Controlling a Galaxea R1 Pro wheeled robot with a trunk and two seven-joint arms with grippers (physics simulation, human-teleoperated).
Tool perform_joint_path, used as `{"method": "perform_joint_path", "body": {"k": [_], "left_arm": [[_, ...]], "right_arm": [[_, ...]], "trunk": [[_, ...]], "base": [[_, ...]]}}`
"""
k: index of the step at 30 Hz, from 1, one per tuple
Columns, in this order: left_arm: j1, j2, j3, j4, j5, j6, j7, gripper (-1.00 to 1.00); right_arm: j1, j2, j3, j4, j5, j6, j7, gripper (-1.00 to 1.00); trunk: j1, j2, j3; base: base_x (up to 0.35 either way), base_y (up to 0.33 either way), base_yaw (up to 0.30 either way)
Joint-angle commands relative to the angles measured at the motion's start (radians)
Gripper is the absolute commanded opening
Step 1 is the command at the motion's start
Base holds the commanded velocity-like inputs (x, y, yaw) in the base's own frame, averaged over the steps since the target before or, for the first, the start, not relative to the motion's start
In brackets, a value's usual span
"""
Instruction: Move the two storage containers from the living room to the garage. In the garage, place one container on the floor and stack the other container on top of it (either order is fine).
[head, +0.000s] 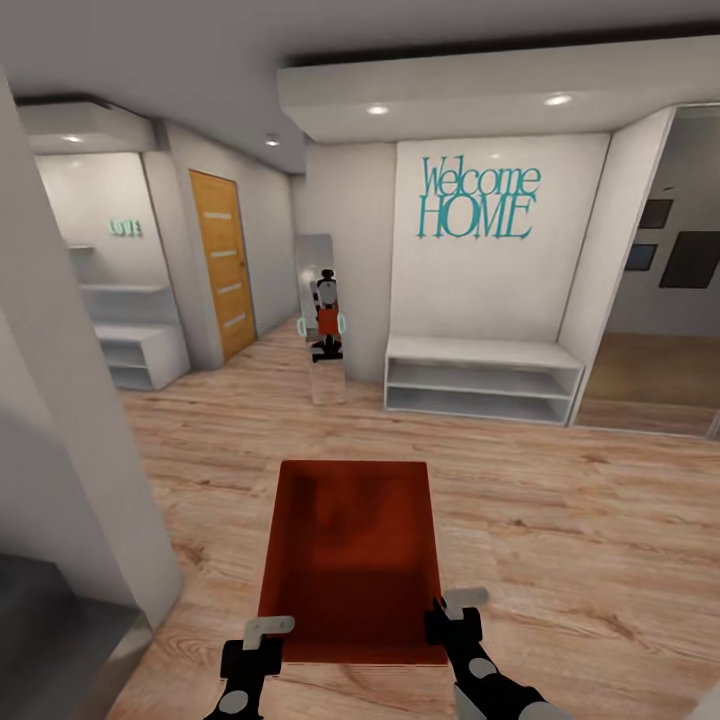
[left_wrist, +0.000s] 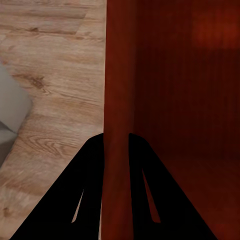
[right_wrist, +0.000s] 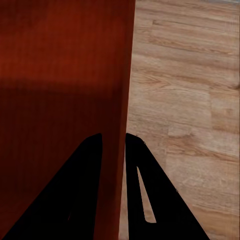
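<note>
Both my jaws clamp the storage container (head: 350, 560): left gripper (head: 262, 645) on its left wall, right gripper (head: 452, 622) on its right wall. It hangs between them above the wood floor (head: 560, 520), apparently empty, facing a hallway mirror (head: 322, 318).

Straight ahead in the head view, big teal cut-out lettering (head: 479, 199) reads "Welcome HOME" in two lines, mounted on the white wall panel (head: 500, 290) above the low white open shelf bench (head: 482, 377). Off to the left, small pale-green letters (head: 125, 228) spell "LOVE" on the white alcove wall (head: 95, 200) above the white stepped shelving (head: 135, 340).
</note>
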Motion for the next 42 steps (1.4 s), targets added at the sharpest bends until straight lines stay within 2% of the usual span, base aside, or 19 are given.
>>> {"method": "perform_joint_path", "body": {"k": [1,42], "left_arm": [[-0.001,0.0,0.015,-0.032,0.012,-0.048,0.01,-1.0],[-0.001,0.0,0.015,-0.032,0.012,-0.048,0.01,-1.0]], "right_arm": [[0.0,-0.005,-0.04,0.002,-0.025,-0.008,-0.041,-1.0],[0.0,-0.005,-0.04,0.002,-0.027,-0.008,-0.04,-1.0]], "trunk": [[0.001,-0.001,-0.001],[0.001,-0.001,-0.001]], "base": [[0.322,0.0,0.0],[0.322,0.0,0.0]]}}
